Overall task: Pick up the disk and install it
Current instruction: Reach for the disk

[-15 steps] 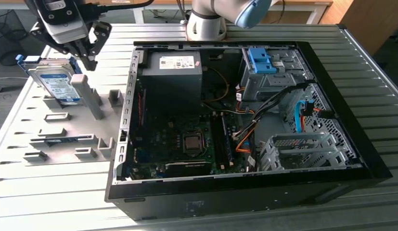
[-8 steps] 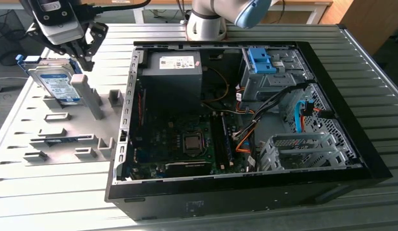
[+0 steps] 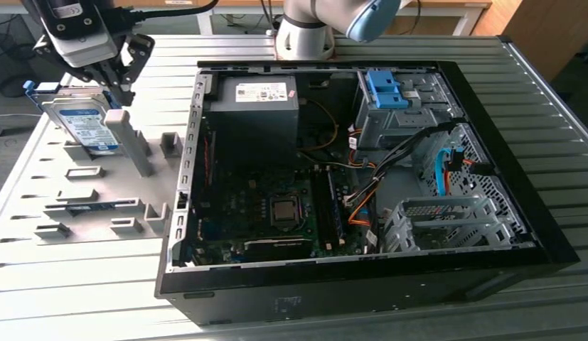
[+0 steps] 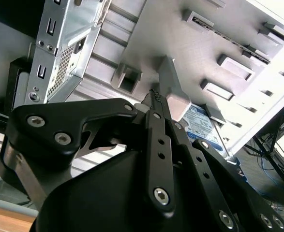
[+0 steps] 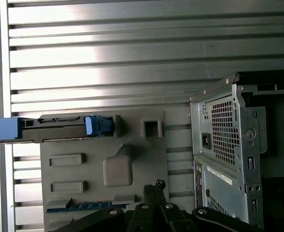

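Exterior view's left: the disk [image 3: 85, 122] stands on edge in a slot of the grey fixture plate [image 3: 89, 190], label facing out, blue rails on its edges. It is not picked up yet. The gripper [image 3: 118, 90] hangs just above and beside it, over the tall grey post [image 3: 132, 138]. Its fingers are together on nothing and apart from the disk. The second wrist view agrees: the gripper [image 4: 154, 95] is closed over the post [image 4: 173, 94]. The first wrist view shows the disk [image 5: 54, 129] edge-on in its slot.

The step reads as the approach for the pick. To do it well, by my judgement:
- spread the fingers before descending
- centre over the disk's top edge and stay clear of the post
- clamp the flat metal faces, not the rails
- pull straight along the slot so nothing binds

Materials, left to right:
- Disk: thin rigid silver-grey slab with a glossy white-and-blue label. The rails are smooth plastic, probably slippery.
- Fixture: matte grey with rectangular pockets.
- Table [image 3: 85, 312]: ribbed metal slats, reflective.
- Open black case [image 3: 322, 302], holding a grey metal power supply [image 3: 256, 117].
- Blue bracket [image 3: 387, 89] on a perforated grey cage [image 3: 407, 119].
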